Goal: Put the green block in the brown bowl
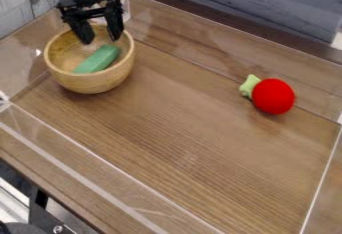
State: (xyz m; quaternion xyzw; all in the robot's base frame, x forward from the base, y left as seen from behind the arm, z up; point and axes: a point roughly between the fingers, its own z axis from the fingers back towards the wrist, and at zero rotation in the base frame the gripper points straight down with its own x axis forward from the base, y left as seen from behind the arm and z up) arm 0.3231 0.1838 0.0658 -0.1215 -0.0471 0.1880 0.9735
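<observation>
Gripper, fingers spread, nothing held, at far rim of brown bowl; green block inside bowl, on near side of fingers.

Broad bare surface occupies the middle and near part of the table, giving open passage. Red round toy with green leaf obstructs toward the right edge. Brown bowl, near the far left corner, presents a raised rim; its interior is partly taken by the green block. Gripper occupies the space at the bowl's far rim.
</observation>
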